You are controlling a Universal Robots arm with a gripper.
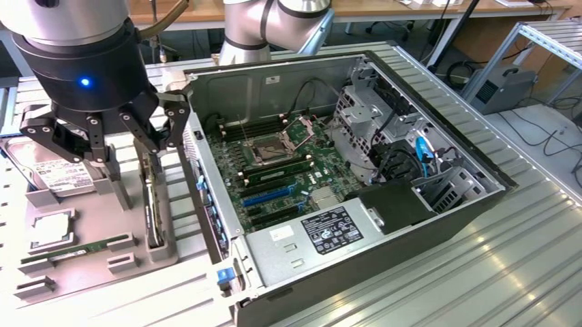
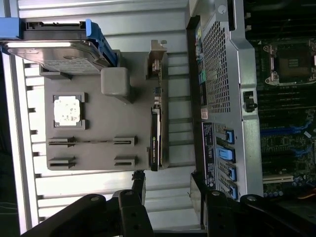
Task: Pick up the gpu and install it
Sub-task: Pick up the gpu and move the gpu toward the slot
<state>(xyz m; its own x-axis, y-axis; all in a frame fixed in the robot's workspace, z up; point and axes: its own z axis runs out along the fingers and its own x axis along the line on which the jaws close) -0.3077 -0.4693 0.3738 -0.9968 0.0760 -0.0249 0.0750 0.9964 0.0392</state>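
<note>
gpu point(image 1: 157, 214): far end behind gripper point(image 1: 125, 153) | hard drive point(image 1: 56, 178): partly behind gripper | arm point(image 1: 266, 27): cut off above

Work surface: a ribbed metal table point(image 1: 518, 272), silver-grey, its slats running diagonally in the exterior view. Soft, diffuse glare lies on the slats toward the exterior view's lower right.

Behind the table: a wooden bench top point(image 1: 400, 9) runs along the upper edge.

At the exterior view's right: a pale floor point(image 1: 532, 126) with loose black cables point(image 1: 557, 139) trailing across it, an aluminium-profile frame point(image 1: 550, 42), and a dark boxy unit point(image 1: 503, 90) standing on the floor beside the frame's base.
</note>
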